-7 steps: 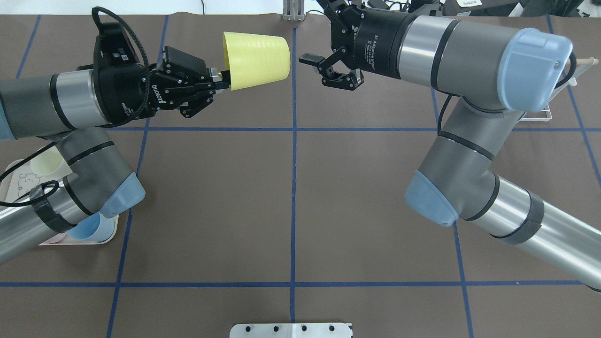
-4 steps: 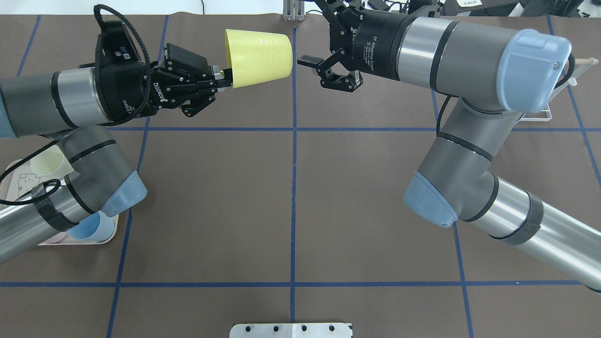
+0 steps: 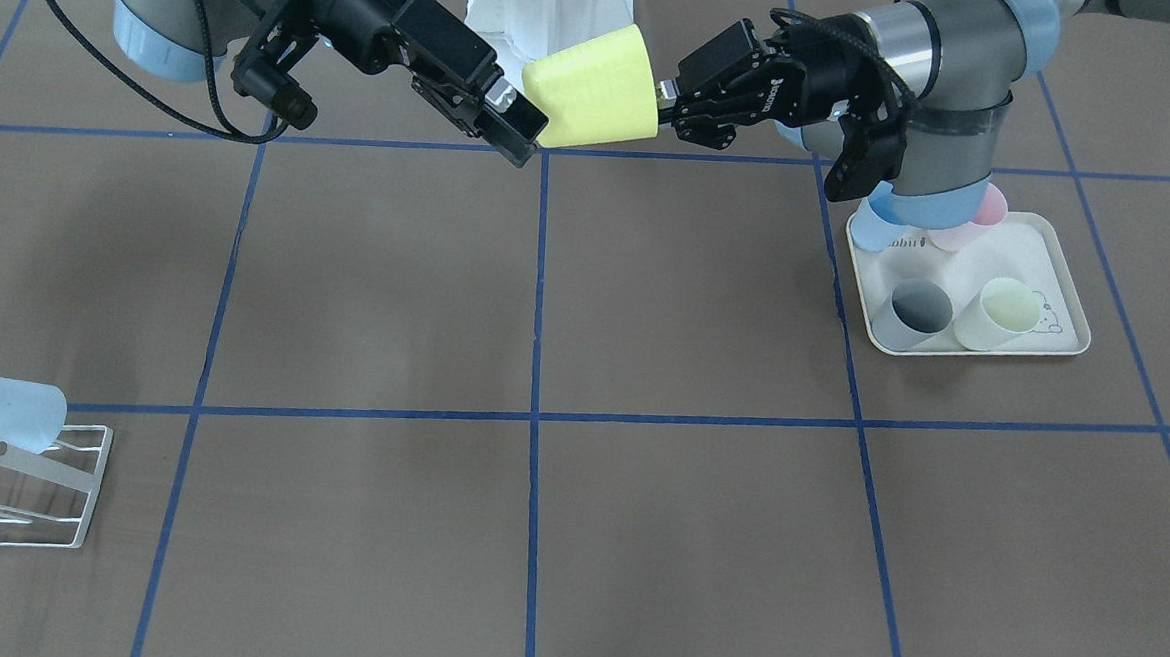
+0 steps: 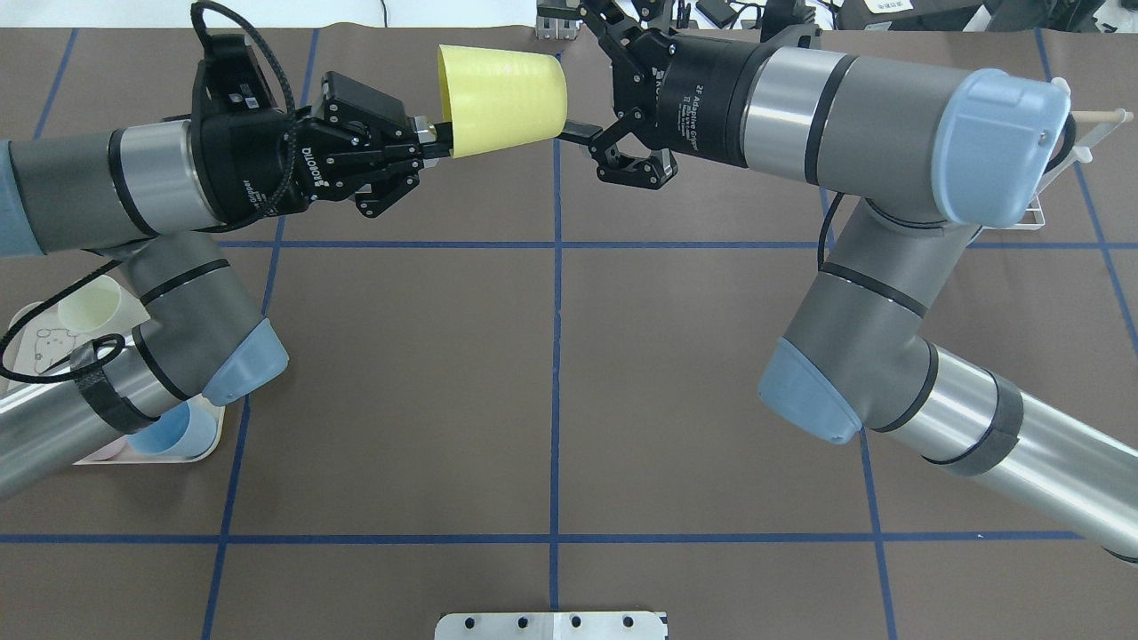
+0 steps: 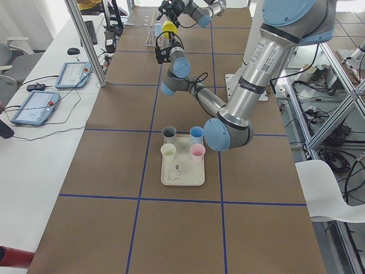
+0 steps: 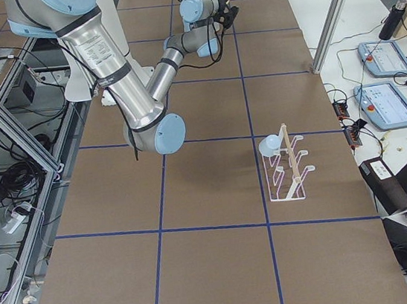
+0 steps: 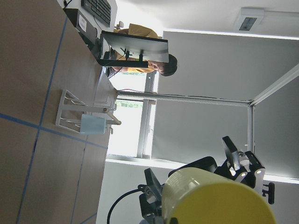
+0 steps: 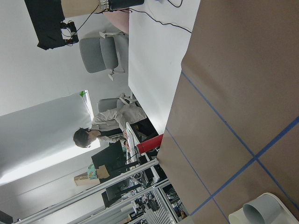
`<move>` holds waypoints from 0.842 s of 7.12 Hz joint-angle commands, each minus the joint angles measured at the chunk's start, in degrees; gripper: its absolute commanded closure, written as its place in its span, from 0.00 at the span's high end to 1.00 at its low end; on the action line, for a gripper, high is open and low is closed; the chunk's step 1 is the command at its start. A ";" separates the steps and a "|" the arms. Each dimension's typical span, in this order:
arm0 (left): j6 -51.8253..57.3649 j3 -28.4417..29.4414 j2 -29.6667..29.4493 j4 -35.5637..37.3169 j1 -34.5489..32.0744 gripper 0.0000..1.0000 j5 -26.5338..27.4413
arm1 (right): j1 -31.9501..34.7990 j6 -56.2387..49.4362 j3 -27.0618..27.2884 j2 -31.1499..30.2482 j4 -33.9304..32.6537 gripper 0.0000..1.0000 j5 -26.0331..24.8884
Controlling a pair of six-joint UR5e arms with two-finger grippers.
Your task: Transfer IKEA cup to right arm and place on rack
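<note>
Where the yellow cup (image 4: pixel 502 98) is: in the air over the far middle of the desk (image 4: pixel 400 382), lying on its side, mouth toward the left hand (image 4: pixel 436 147), closed end toward the right hand (image 4: pixel 580 80).
Left arm (image 4: pixel 133 187): reaches level toward the middle from its own side.
Left hand: clamped on the yellow cup's rim.
Right arm (image 4: pixel 853 116): elbow bent, forearm coming in level from the opposite side.
Right hand: fingers spread wide at the closed end, one just beside it (whether it touches, I cannot tell).
Rack (image 3: pixel 25 499): one, on the desk well out on the right arm's side, with one hung cup (image 3: pixel 0 413), pale blue, on it.
Tray (image 3: pixel 984 351): one, on the desk under the left arm.
Cups on the tray: four, mouths up – grey cup (image 5: pixel 169 133), blue cup (image 5: pixel 197 134), cream cup (image 5: pixel 167 151), pink cup (image 5: pixel 197 152).
Cups in all: six (one held, one hung, four on the tray).
Arms and hands: two of each.
</note>
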 commanded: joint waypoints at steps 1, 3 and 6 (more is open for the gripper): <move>-0.26 1.12 -1.45 0.02 0.01 0.00 0.10 | -0.44 0.00 0.20 -0.07 0.09 1.00 0.00; -0.35 1.38 -1.37 0.11 -0.08 0.00 0.19 | -0.44 0.00 0.55 -0.07 0.09 1.00 0.09; -0.87 1.47 -1.36 0.11 -0.08 0.00 0.36 | -0.79 0.00 0.99 -0.33 0.09 1.00 0.09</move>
